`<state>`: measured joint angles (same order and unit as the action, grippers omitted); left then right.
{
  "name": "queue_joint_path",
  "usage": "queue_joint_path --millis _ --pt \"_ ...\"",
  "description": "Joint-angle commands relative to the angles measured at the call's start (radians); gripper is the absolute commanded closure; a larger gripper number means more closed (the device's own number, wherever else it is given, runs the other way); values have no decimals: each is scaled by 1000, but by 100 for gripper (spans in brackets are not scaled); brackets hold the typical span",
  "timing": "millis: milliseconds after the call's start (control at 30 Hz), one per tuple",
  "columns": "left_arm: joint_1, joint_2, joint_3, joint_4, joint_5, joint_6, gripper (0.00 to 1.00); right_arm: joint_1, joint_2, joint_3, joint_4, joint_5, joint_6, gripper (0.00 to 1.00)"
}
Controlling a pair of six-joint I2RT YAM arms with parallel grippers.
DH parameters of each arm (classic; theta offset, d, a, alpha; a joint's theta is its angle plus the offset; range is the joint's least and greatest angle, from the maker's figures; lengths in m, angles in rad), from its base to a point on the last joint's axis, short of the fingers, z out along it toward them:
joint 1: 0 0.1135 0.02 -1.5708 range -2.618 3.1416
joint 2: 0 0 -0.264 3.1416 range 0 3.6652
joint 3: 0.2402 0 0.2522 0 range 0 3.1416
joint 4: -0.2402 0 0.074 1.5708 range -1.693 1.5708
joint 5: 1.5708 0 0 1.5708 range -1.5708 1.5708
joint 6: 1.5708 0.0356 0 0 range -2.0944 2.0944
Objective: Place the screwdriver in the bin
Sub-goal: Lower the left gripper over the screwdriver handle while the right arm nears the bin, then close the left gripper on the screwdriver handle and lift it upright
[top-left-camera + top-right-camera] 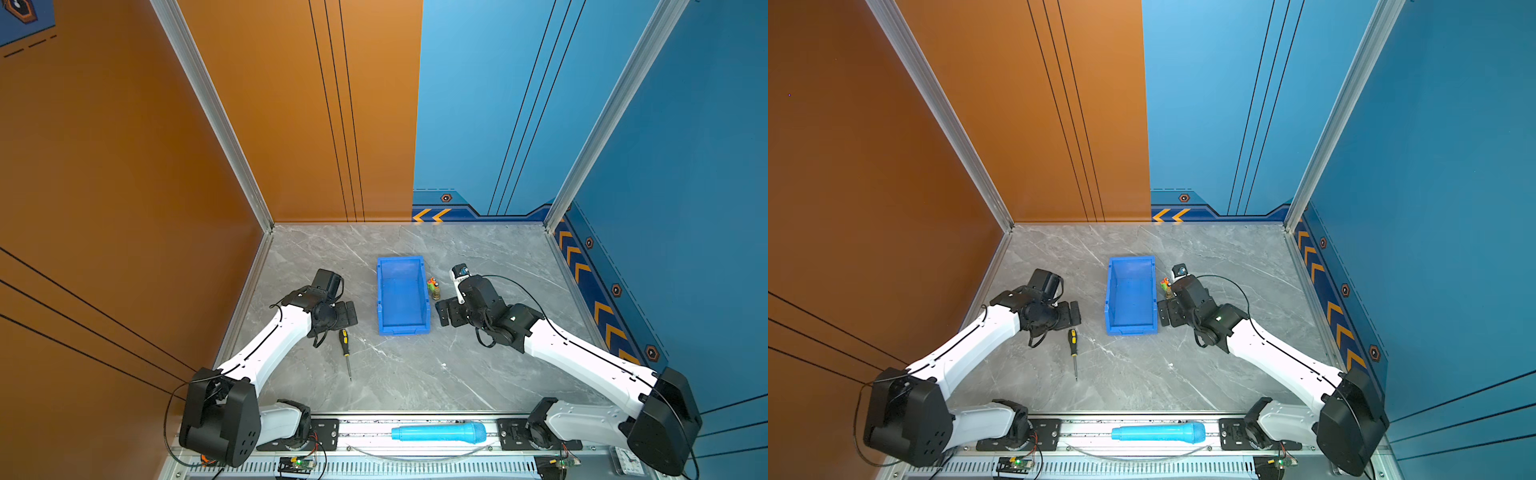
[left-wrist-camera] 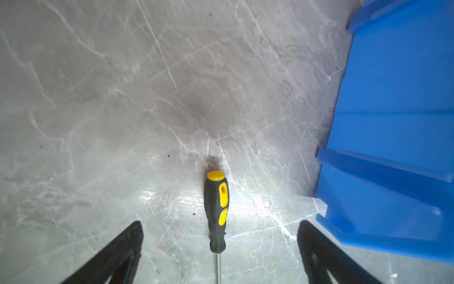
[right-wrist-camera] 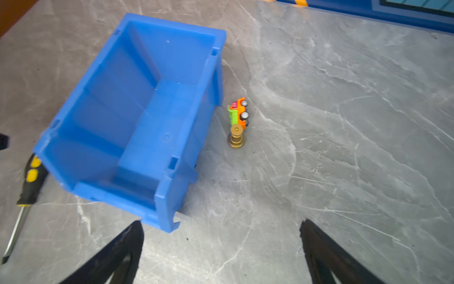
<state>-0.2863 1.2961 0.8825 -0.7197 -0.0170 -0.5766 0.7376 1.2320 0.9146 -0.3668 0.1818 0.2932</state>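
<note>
- The screwdriver [image 1: 344,345] lies flat on the grey marble tabletop [image 1: 415,374], outside the bin [image 1: 401,299] and near its lipped short end, with the black-and-yellow handle pointing away from the arm bases.
- The bin is empty and stands open side up, so a release from above should do.
- The left gripper [image 2: 221,223] is spread wide and holds nothing. In its wrist view the handle [image 2: 216,211] lies centred between the two black fingers [image 2: 127,243], which do not touch it. This looks like alignment for a grasp on the handle.
- The right gripper [image 3: 221,223] is also spread and empty, beside the bin's far long wall.
- A toy truck [image 3: 238,112] and a brass fitting [image 3: 236,137] sit just beside that wall.
</note>
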Motion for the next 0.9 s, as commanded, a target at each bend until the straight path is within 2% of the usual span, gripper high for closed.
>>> queue_joint_path --millis 0,200,233,867 --pt "-25 34 -23 -52 -13 -64 7 35 14 45 0 -42 -31 0" --pt "-75 118 -14 -46 -35 -59 13 57 45 90 -2 -44 -24 0" --pt "-76 127 -15 -42 -37 -60 18 58 50 96 -2 -46 -22 0" --pt "-96 275 -36 35 -55 -62 50 78 119 146 -5 5 -29 0"
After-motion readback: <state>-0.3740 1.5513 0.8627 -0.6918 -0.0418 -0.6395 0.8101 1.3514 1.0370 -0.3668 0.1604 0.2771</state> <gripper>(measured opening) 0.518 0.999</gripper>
